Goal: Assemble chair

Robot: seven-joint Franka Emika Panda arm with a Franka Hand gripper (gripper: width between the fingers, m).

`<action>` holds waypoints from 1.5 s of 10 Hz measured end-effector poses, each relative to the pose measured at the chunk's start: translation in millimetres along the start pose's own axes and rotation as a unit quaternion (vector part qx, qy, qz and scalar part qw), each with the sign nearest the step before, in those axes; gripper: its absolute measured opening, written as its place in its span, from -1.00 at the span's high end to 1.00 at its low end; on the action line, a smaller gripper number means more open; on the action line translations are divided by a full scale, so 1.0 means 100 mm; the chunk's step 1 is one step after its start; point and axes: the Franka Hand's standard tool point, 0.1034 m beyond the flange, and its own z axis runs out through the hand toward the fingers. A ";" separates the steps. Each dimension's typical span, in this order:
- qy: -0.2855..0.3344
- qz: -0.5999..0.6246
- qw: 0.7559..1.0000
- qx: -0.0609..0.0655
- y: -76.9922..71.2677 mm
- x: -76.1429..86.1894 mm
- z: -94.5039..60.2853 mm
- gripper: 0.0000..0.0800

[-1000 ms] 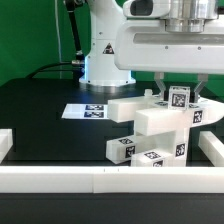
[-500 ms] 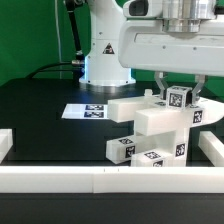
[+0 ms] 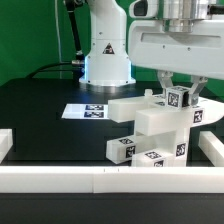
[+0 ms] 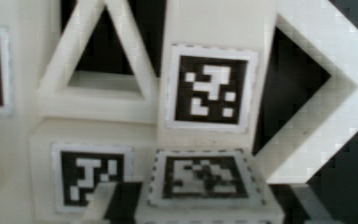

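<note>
The chair (image 3: 150, 122) stands as a stack of chunky white tagged parts at the exterior view's right, near the front rail. My gripper (image 3: 180, 97) hangs straight above it. Its two dark fingers (image 3: 164, 86) close in on both sides of a small tagged chair part (image 3: 179, 98) at the top of the stack. In the wrist view that part's tag (image 4: 197, 176) lies between the jaws, with the chair's white frame and a larger tag (image 4: 211, 88) beyond it. The fingertips themselves are blurred there.
The marker board (image 3: 88, 110) lies flat on the black table, to the exterior view's left of the chair. A white rail (image 3: 90, 178) runs along the front, with short rail pieces at both sides. The robot's base (image 3: 105, 60) stands behind.
The gripper's white body has shifted slightly toward the exterior view's right, as if turning. The small tagged part has turned with it; the chair stays in place.
</note>
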 end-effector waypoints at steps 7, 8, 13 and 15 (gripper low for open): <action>-0.003 0.211 0.977 0.002 -0.01 -0.03 0.00 0.32; -0.004 0.241 0.971 0.002 -0.02 -0.03 0.00 0.32; -0.006 0.380 0.925 0.001 -0.03 -0.06 0.01 0.32; -0.010 0.457 0.889 0.002 -0.04 -0.08 0.01 0.32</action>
